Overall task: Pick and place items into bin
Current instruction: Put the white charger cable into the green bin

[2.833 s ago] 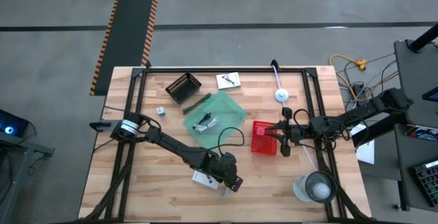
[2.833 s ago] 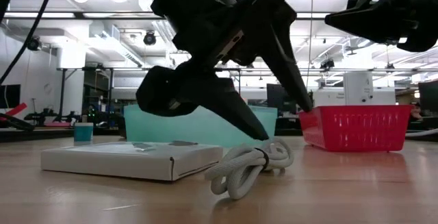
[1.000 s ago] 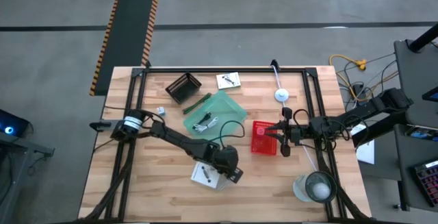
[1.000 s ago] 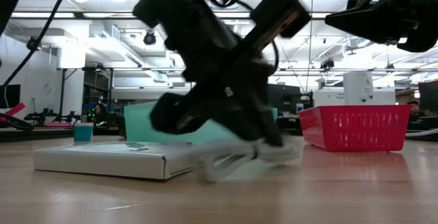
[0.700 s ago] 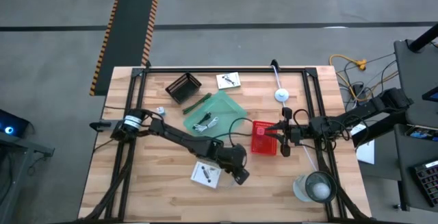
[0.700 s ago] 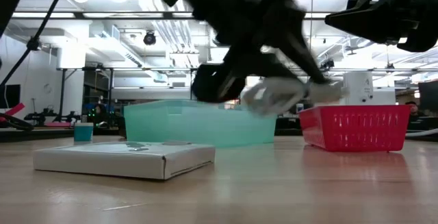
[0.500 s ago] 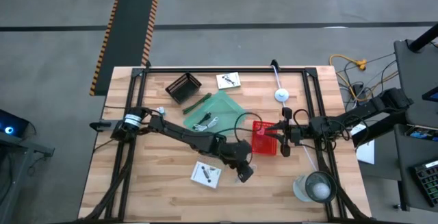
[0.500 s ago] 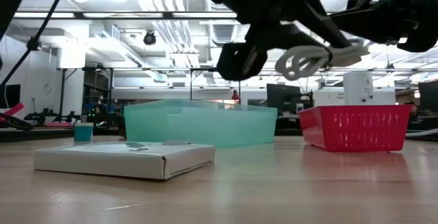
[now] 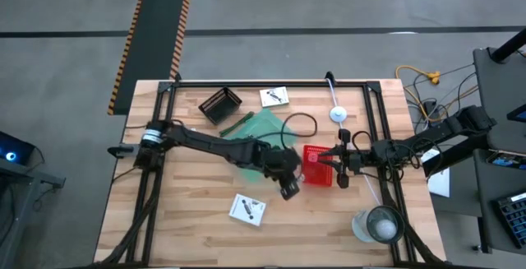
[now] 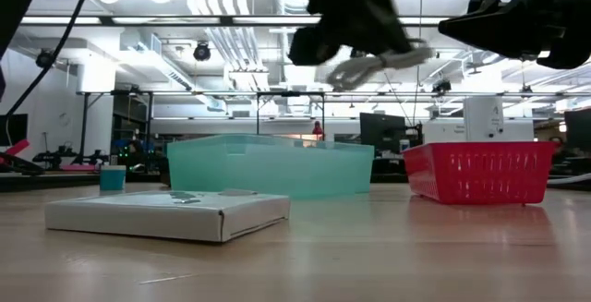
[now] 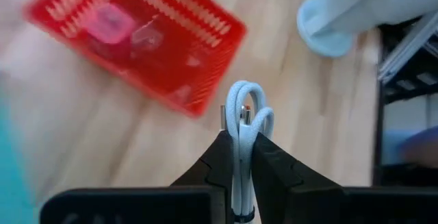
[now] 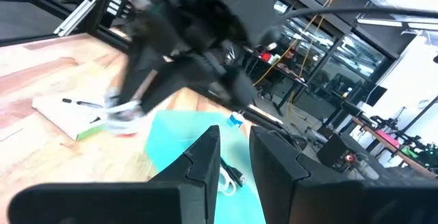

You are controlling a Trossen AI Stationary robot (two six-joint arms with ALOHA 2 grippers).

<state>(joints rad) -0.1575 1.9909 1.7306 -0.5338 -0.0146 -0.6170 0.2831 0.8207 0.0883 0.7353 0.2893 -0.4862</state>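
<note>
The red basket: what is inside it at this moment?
In the left wrist view, the red basket holds a pink piece and pale, blurred small things. The near wall covers its floor in the low view.

White coiled cable (image 11: 240, 125) hangs in the air beside the red basket (image 9: 316, 164), pinched upright between the left gripper's (image 11: 237, 148) fingers.

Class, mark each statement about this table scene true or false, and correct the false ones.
1. The left pincer grips a white cable. True.
2. The cable lies on the table. False: it is held up in the air, as the low view shows.
3. The red basket is empty. False: the left wrist view shows small things in it.
4. A flat white box lies on the table. True.
5. The right pincer is beside the red basket. True.
</note>
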